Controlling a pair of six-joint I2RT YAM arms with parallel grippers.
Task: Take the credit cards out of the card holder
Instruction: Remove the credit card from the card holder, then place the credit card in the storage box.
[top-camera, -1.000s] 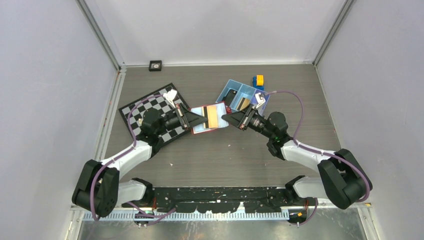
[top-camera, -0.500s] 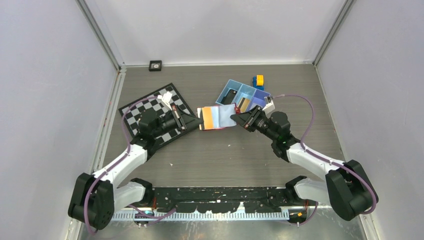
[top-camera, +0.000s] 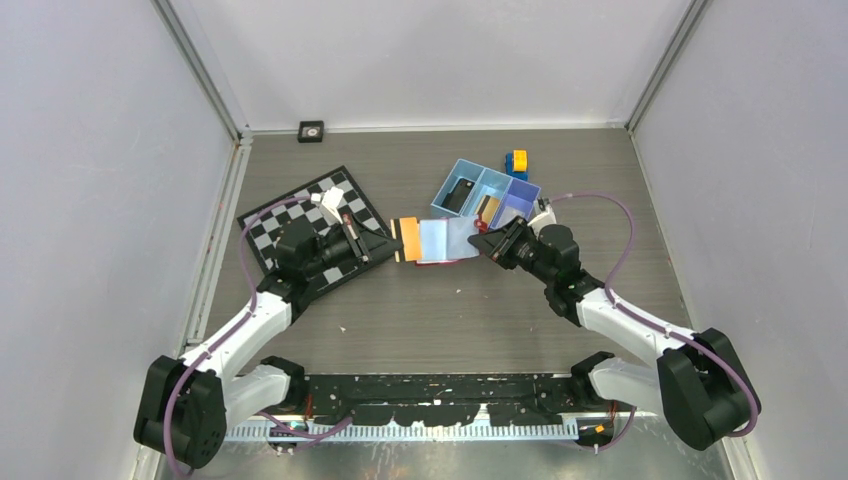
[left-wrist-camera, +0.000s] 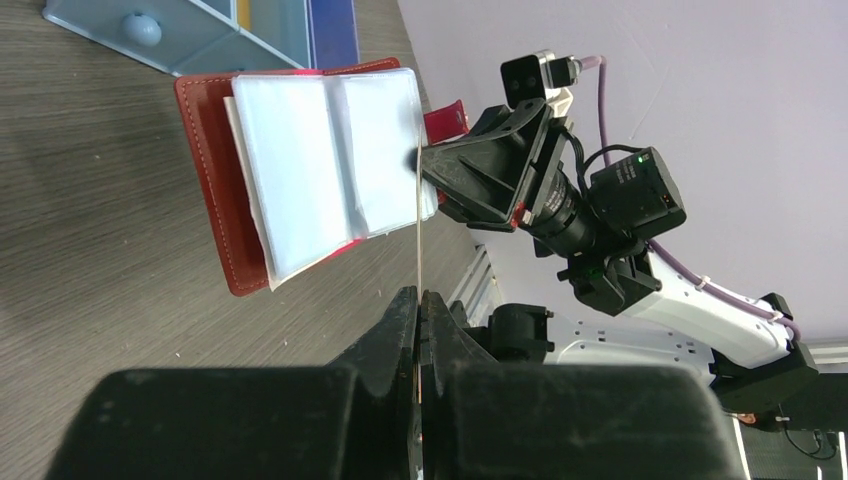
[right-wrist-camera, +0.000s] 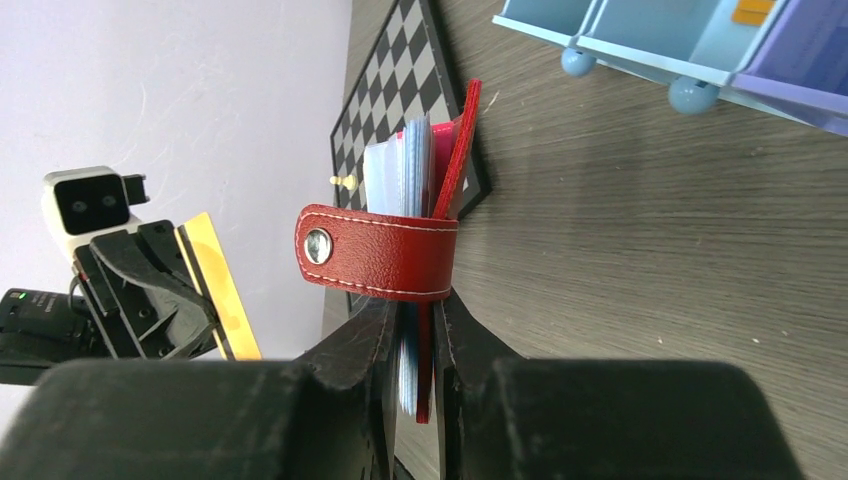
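Two grips on at once. My left gripper (left-wrist-camera: 420, 300) is clamped flat on the orange-gold card (top-camera: 407, 240), pinching its near end, with the card running edge-on away from my left wrist camera. My right gripper (right-wrist-camera: 418, 315) is closed on the outer edge of the red card holder (left-wrist-camera: 215, 200), with the snap tab curving across that edge just beyond my fingertips. The holder hangs open above the table (top-camera: 400, 310), its pale sleeves fanned towards the card. The two sit just beside each other between my arms. Whether the card's far corner is fully free of the sleeve, I cannot tell.

Beyond them, the chessboard (top-camera: 270, 215) lies under my left arm and the blue tray (top-camera: 500, 180) sits behind my right.

Risks from here: if that corner is caught, pulling on could drag the sleeves or twist the holder out of my right fingers. My hold on the card is thin, so a snag might also slide it loose onto the table.

Against a second ago, the card showed in the middle of the open holder. Now nearly all of it stands out to the left. My left arm has backed towards the chessboard, and my right has shifted out to the right.
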